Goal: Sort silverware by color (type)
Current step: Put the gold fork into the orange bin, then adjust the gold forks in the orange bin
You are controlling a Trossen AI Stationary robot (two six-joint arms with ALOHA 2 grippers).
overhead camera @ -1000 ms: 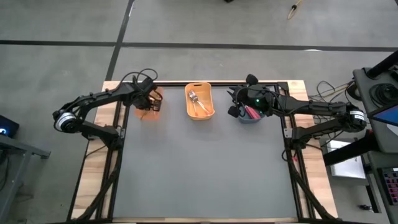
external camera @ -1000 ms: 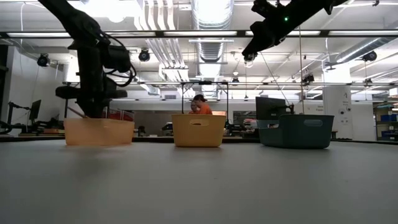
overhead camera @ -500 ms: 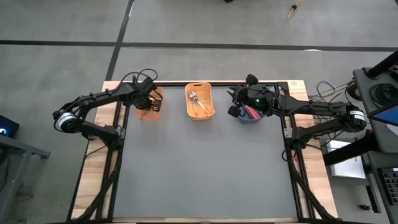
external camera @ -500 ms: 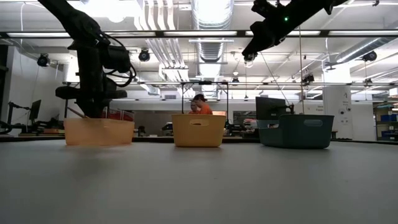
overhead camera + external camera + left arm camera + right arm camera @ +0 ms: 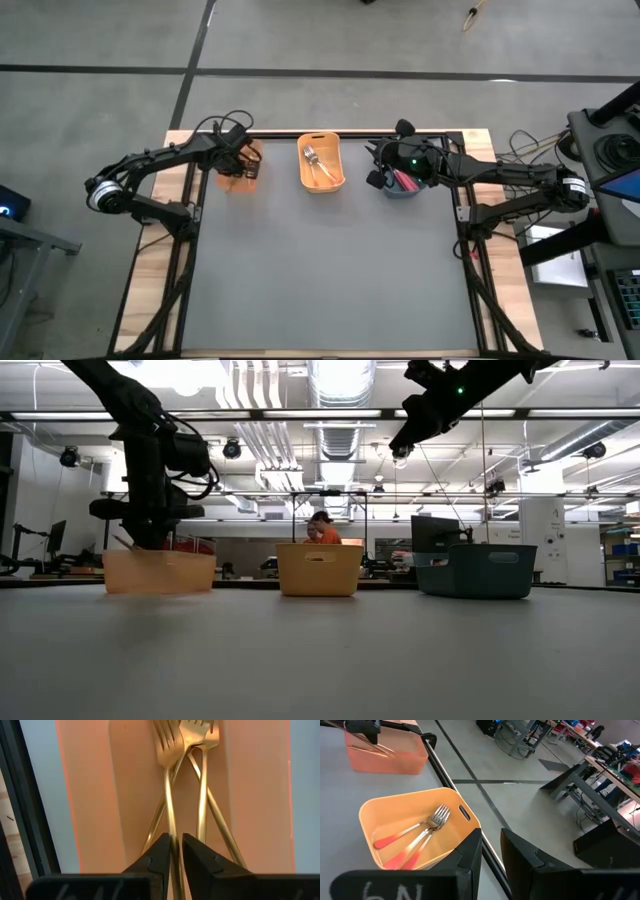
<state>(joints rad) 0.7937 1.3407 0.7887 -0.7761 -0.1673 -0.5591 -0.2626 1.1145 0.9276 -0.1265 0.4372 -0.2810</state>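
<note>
My left gripper (image 5: 238,163) reaches down into the peach bin (image 5: 243,170) at the table's far left, just letting go of a gold fork (image 5: 170,795). Three more gold forks (image 5: 202,795) lie crossed on that bin's floor. The yellow bin (image 5: 321,164) at far centre holds silver-tined forks with orange handles (image 5: 415,840). My right gripper (image 5: 377,172) hangs shut and empty, high above the table (image 5: 402,448), beside the blue-grey bin (image 5: 404,186), in which red-pink handles (image 5: 405,181) show. My left gripper is letting go of the gold fork's slim handle (image 5: 173,842) between its two fingers, which come from above, pointing down into the bin. The handle runs on between the fingers out of sight. The tines (image 5: 165,735) point away toward the bin's end, over the other gold forks.
The three bins stand in a row along the table's far edge. The grey mat (image 5: 320,270) spreads wide in front of them. A black frame rail (image 5: 25,795) runs beside the peach bin. A person (image 5: 322,528) sits in the room beyond the table.
</note>
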